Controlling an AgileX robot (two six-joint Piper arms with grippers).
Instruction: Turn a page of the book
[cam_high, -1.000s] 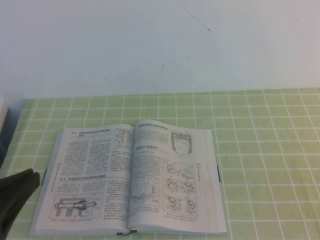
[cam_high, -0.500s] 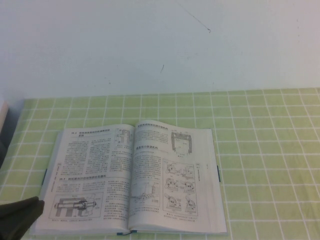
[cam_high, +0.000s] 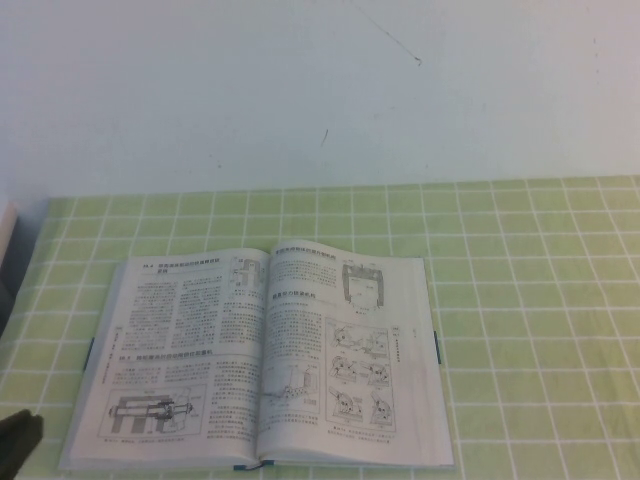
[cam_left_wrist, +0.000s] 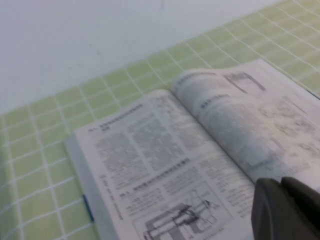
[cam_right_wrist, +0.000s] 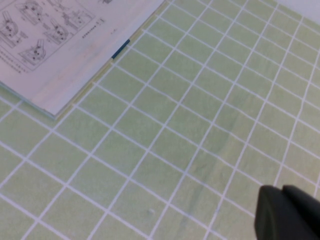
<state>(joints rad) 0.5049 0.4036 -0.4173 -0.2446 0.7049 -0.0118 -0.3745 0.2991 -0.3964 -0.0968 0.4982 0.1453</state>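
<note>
The book (cam_high: 262, 355) lies open, left gripper (cam_high: 18, 440) beside its near-left corner, fingers unreadable, right gripper (cam_right_wrist: 287, 212) closed, off to its right; a careless pinch could crease the page (cam_high: 340, 350).

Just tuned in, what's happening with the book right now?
Nothing is touching the book; it lies open and flat on the green checked table. The left gripper sits at the table's near left corner, beside the book. The right gripper is shut, above bare table off the book's right side.

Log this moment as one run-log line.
book: open flat on green checked tablecloth | left gripper: above book's near-left corner | right gripper: shut, over cloth right of book, holding nothing
</note>
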